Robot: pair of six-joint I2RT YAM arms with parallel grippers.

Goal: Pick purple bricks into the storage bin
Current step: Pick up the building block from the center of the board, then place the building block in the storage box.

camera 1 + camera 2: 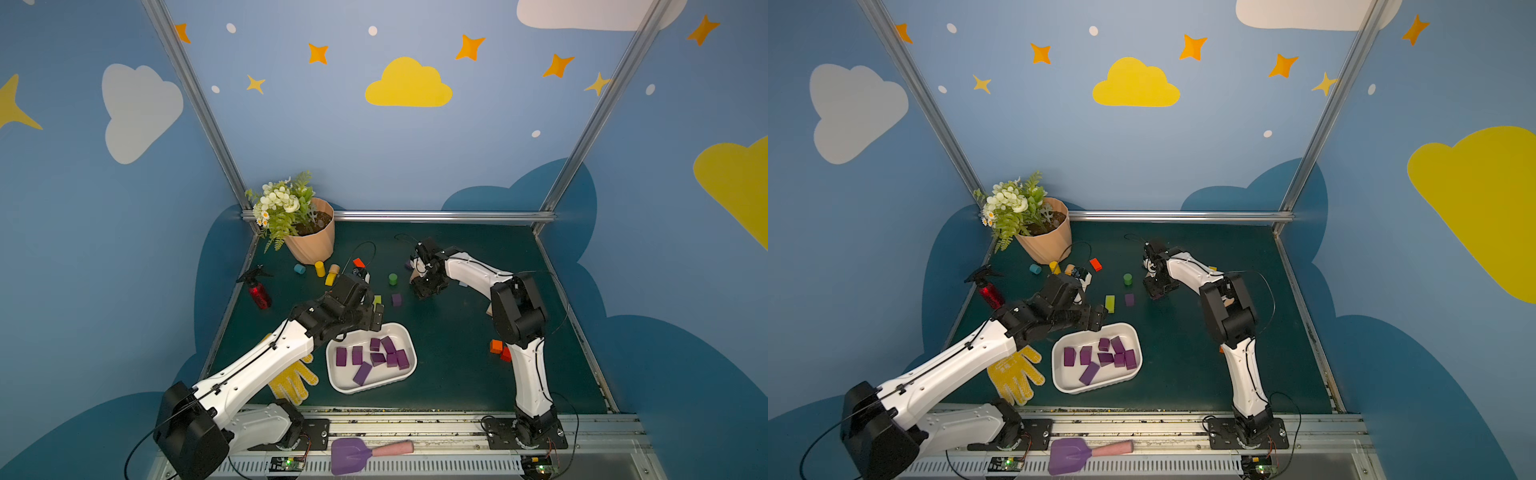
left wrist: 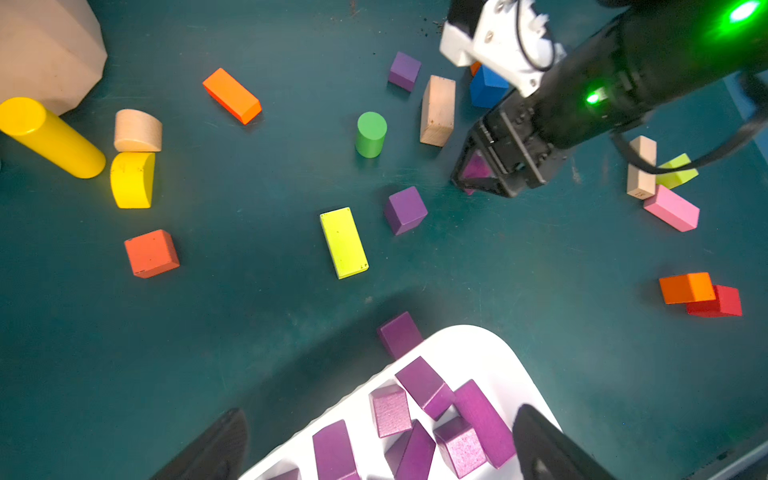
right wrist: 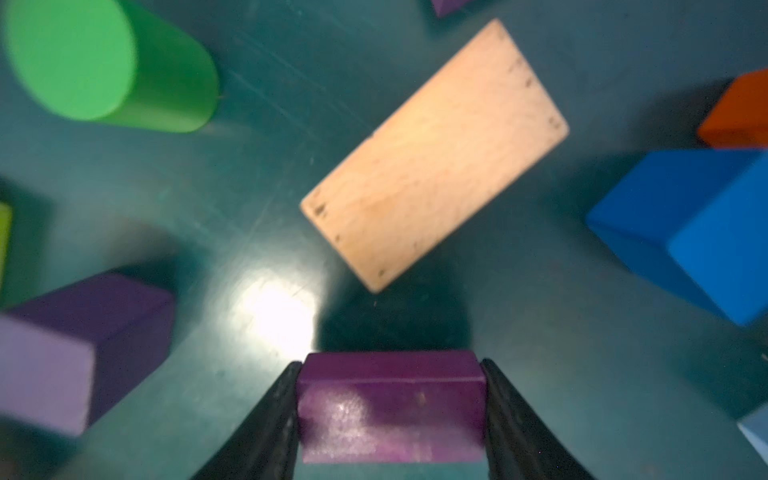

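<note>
A shallow white storage bin (image 1: 345, 380) with rounded corners sits on the dark green tabletop (image 1: 457, 365). Inside it, several dark purple bricks (image 1: 376, 357) lie jumbled. A loose purple cube (image 1: 396, 299) rests beyond the bin. Another purple brick (image 3: 390, 407) is clamped in the right end effector (image 3: 390, 363).

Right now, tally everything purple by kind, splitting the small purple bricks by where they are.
Small dark purple bricks in the shallow white tray: 8
Loose purple bricks on the dark green mat: 3
Gripped purple brick in the right gripper: 1
Purple scoop with pink handle: 1
Total in view: 13
</note>
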